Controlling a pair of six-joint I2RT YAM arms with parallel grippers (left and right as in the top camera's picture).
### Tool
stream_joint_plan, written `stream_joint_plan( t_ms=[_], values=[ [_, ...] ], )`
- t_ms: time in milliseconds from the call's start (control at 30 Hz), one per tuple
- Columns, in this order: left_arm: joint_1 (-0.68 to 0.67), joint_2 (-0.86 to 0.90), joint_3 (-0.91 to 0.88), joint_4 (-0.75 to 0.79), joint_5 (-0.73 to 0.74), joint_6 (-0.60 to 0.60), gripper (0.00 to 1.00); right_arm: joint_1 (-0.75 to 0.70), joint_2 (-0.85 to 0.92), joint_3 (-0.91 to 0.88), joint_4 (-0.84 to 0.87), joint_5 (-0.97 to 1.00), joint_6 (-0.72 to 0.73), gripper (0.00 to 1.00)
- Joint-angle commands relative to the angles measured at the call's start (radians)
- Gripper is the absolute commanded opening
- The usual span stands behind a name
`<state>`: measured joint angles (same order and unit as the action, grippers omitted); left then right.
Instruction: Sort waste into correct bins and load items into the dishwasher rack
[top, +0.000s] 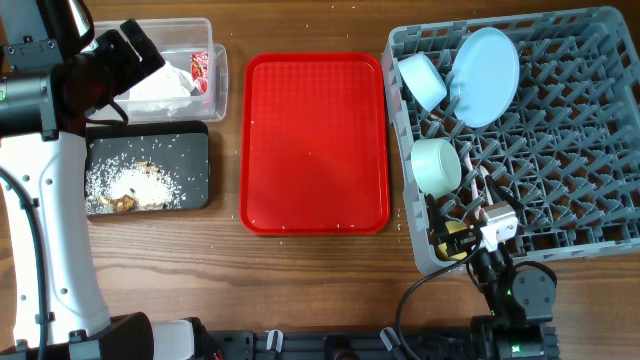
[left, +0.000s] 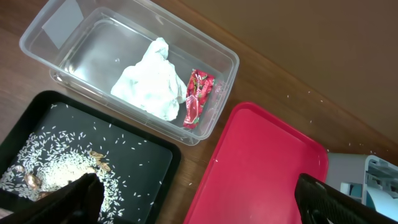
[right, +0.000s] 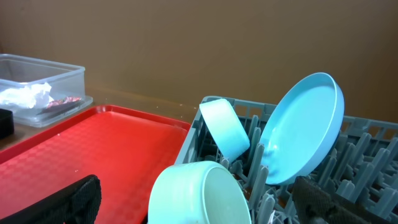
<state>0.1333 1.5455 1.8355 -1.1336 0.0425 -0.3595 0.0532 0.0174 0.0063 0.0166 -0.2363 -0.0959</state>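
Note:
The clear tub (top: 215, 95) holds the crumpled white napkin (top: 160, 85) and the red wrapper (top: 200, 70); all three also show in the left wrist view: the tub (left: 230, 59), the napkin (left: 149, 84) and the wrapper (left: 198, 96). The black tray (top: 195, 140) holds rice with brown scraps (top: 135, 180). The grey rack (top: 560, 150) holds the pale blue plate (top: 485, 62), the pale blue bowl (top: 422, 78), the mint bowl (top: 436, 163), a yellow cup (top: 455, 240) and white utensils (top: 475, 185). My left gripper (left: 199, 193) is open and empty above the tub and tray. My right gripper (right: 199, 202) is open at the rack's front left corner, in front of the mint bowl (right: 205, 186).
The flat red serving tray (top: 315, 140) lies between the bins and the rack with only a few rice grains on it. Stray grains dot the wooden table around it. The right arm's base sits at the table's front edge below the rack.

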Motion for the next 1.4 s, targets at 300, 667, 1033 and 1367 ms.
stream_joint_plan(
  t_ms=[300,667,1033,1367],
  values=[
    [0.008,-0.001,-0.005,0.003,-0.019,0.016,1.00,-0.005,-0.014,-0.001,0.005,-0.021,-0.009,1.00],
    [0.016,-0.743,-0.909,0.759,0.126,0.255,1.00,-0.005,-0.014,-0.001,0.005,-0.021,-0.009,1.00],
    [0.001,-1.394,-1.699,1.071,0.159,0.248,1.00,-0.005,-0.014,-0.001,0.005,-0.021,-0.009,1.00],
    [-0.039,-1.543,-1.830,1.070,0.106,0.248,1.00,-0.005,-0.014,-0.001,0.005,-0.021,-0.009,1.00]
  ],
)
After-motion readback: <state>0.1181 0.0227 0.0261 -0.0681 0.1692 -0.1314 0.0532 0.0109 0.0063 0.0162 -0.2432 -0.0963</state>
